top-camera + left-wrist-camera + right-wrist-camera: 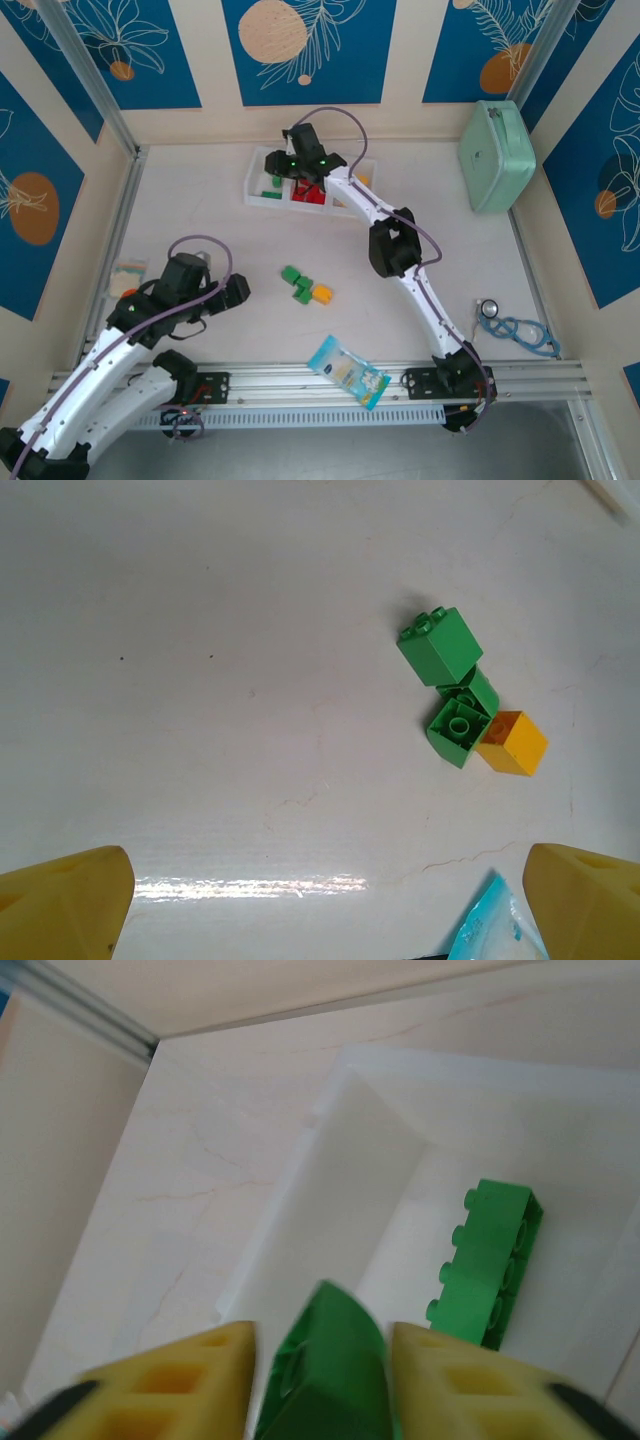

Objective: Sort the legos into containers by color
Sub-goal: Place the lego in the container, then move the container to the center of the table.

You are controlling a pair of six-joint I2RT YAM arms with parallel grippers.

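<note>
The white three-compartment tray (257, 192) lies at the back of the table. My right gripper (301, 166) hangs over its left compartment (350, 1180). A blurred green lego (335, 1370) sits between its yellow fingers (180, 1380), with a narrow gap on each side, so the jaws stand open. A long green lego (490, 1260) lies in that compartment, and red legos (310, 195) fill the middle one. Mid-table, three green legos (440, 647) (460, 725) cluster with a yellow-orange lego (513, 743). My left gripper (325, 900) hovers open to their left, holding nothing.
A blue-and-white snack packet (348, 371) lies near the front rail. A mint-green case (497, 155) stands at the back right. A stethoscope (515, 330) rests at the right edge. Tall walls enclose the table at the back and sides.
</note>
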